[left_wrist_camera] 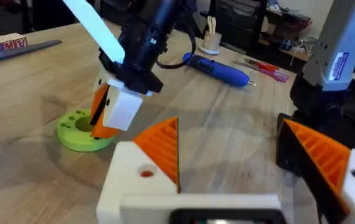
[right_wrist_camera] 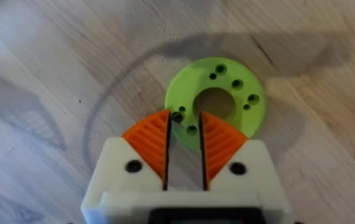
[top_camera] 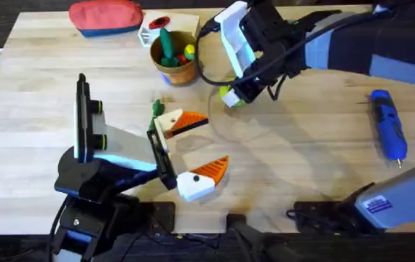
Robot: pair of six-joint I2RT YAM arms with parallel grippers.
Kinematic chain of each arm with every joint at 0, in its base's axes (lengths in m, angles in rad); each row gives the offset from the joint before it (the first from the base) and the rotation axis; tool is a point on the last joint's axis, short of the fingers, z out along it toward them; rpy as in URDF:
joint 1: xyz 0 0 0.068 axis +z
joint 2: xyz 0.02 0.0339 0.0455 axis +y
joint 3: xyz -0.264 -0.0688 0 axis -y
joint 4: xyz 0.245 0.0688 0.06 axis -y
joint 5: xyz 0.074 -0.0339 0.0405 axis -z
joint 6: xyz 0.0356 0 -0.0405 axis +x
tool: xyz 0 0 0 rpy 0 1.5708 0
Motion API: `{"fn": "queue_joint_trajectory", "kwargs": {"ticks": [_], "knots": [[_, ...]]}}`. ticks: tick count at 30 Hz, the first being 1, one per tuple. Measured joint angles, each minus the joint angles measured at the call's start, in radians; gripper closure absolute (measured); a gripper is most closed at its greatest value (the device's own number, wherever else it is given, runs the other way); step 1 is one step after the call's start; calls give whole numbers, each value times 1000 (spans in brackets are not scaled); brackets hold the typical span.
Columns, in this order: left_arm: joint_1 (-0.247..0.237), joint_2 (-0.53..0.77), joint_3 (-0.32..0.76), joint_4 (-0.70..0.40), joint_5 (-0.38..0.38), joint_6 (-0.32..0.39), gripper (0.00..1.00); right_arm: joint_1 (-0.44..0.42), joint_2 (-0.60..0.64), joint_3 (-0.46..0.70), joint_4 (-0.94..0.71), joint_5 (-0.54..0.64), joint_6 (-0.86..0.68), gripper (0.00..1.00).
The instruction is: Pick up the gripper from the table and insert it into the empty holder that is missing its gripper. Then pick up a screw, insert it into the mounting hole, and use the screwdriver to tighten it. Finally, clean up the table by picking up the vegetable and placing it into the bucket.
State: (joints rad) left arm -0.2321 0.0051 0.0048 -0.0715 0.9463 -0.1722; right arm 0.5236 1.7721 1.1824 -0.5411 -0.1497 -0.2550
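The right hand [right_wrist_camera: 184,146] hovers low over the green disc [right_wrist_camera: 218,101] at the table's [top_camera: 302,160] centre, pads narrowly apart, apparently clamping nothing. The left hand [top_camera: 193,149] gapes wide. The screwdriver [top_camera: 387,124] lies at three o'clock; the bucket [top_camera: 175,60] at twelve.
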Motion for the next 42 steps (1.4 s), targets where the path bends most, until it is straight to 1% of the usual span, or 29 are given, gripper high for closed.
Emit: {"fn": "queue_joint_trajectory", "kwargs": {"ticks": [6,12,27,31,40,41,42], "knots": [[0,0,0,0,0,0,9,0,0,0,0,0,0,754],[0,0,0,0,0,0,10,0,0,0,6,0,1,750],[0,0,0,0,0,0,10,16,0,0,10,0,1,791],[0,0,0,0,0,0,10,26,0,0,10,0,1,834],[0,0,0,0,0,0,9,30,0,0,10,0,1,835],[0,0,0,0,0,0,9,30,0,0,10,0,1,840],[0,0,0,0,0,0,9,30,0,0,10,1,0,879]]}}
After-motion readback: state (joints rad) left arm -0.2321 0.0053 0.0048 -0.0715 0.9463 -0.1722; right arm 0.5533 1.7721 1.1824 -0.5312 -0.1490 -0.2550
